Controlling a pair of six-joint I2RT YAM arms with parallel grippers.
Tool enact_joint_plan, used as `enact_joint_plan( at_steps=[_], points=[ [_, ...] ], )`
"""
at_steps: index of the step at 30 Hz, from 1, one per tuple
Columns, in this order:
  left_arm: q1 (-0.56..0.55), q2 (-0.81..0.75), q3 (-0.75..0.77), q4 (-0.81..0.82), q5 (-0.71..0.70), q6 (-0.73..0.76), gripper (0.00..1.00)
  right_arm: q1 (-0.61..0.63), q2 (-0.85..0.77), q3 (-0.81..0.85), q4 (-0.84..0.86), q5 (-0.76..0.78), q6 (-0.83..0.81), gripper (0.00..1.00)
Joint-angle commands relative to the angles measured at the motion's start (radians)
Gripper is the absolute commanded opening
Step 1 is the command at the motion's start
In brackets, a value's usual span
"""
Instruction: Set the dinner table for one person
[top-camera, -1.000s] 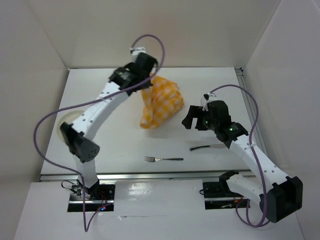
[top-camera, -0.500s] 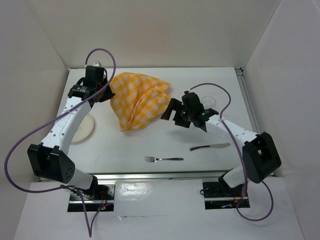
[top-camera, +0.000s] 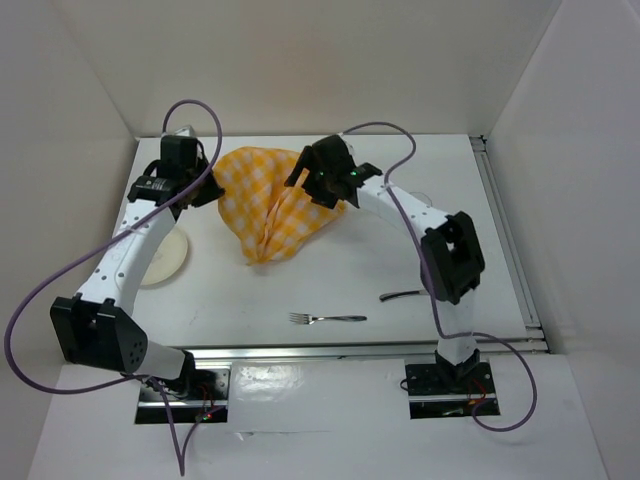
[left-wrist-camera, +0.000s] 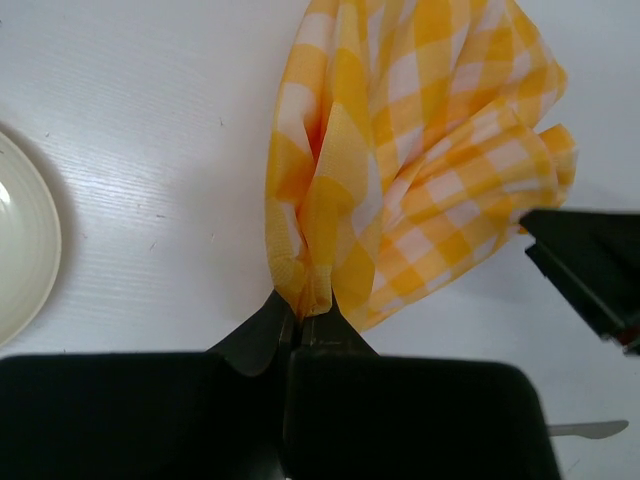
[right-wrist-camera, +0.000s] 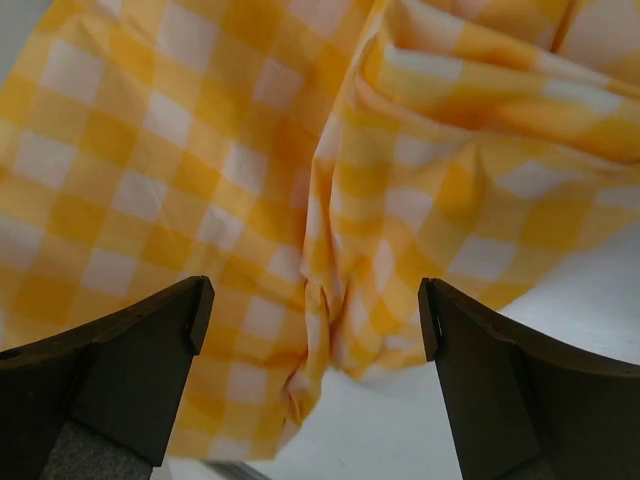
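Note:
The yellow-and-white checked cloth (top-camera: 262, 205) lies bunched on the white dinner table (top-camera: 400, 250), at back centre. My left gripper (top-camera: 212, 187) is shut on the cloth's left corner; the left wrist view shows the fabric (left-wrist-camera: 400, 150) pinched between its closed fingers (left-wrist-camera: 300, 318). My right gripper (top-camera: 303, 180) is open and hovers over the cloth's right side. In the right wrist view its fingers (right-wrist-camera: 150, 350) stand wide apart above a fold of the cloth (right-wrist-camera: 250, 150), without touching it.
A cream plate (top-camera: 168, 258) sits at the left, partly under my left arm. A fork (top-camera: 328, 318) lies near the front edge. A knife (top-camera: 400, 296) lies to its right, partly hidden by my right arm. Metal rails run along the front and right edges.
My left gripper carried the cloth's corner from back centre to the left, spreading the cloth. My right arm swung from the right of the table to over the cloth.

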Motion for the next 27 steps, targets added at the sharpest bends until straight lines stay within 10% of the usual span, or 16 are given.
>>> enact_joint_plan(
  at_steps=[1,10,16,27],
  points=[
    [0.016,-0.037,0.015,0.034,0.03,-0.001,0.0,0.013,0.135,0.251,-0.162,0.13,-0.035,0.95],
    [0.034,-0.055,-0.004,0.034,0.059,-0.001,0.0,0.013,0.474,0.681,-0.409,0.228,-0.009,0.75],
    [0.054,-0.064,-0.013,0.043,0.059,-0.001,0.0,0.013,0.43,0.582,-0.401,0.266,0.027,0.0],
    [0.164,0.02,0.084,0.043,0.127,-0.032,0.0,-0.02,0.109,0.477,-0.225,0.312,-0.191,0.0]
  ],
)
